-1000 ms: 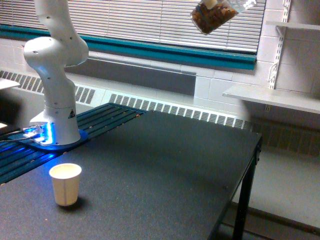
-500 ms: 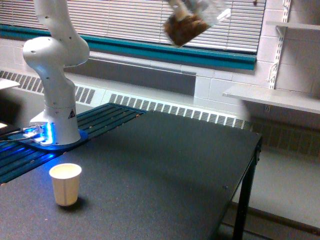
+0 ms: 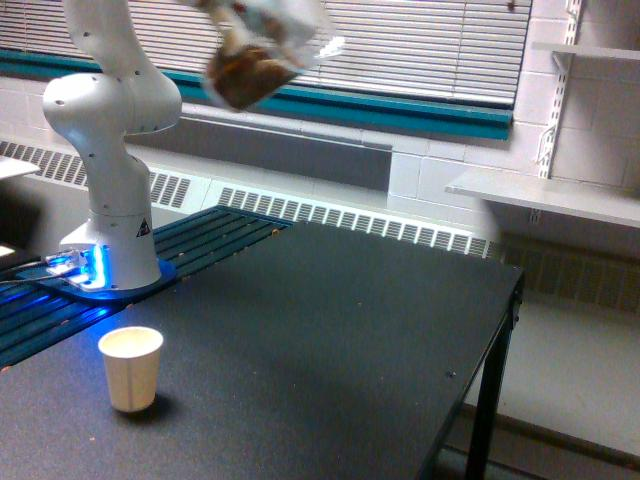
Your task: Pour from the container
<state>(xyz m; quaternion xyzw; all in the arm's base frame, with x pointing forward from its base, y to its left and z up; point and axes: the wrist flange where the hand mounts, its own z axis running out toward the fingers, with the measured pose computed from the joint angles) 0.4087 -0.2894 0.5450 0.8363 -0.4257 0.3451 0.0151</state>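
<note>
The container (image 3: 252, 62), a clear cup with brown nuts showing in its lower part, hangs tilted and motion-blurred high above the table, left of the middle of the exterior view. My gripper (image 3: 245, 18) is a blur at the top edge, shut on the container's upper part; its fingers cannot be made out. A small off-white paper cup (image 3: 131, 368) stands upright on the black table (image 3: 340, 330) at the lower left, well below the container and further to the left.
The arm's white base (image 3: 110, 170) stands at the table's back left on a blue-lit plate. White shelves (image 3: 545, 195) line the wall on the right. The table's right edge (image 3: 505, 330) drops to the floor.
The container has swung from the upper right toward the exterior view's left and slightly downward, closer to above the paper cup. The paper cup has not moved.
</note>
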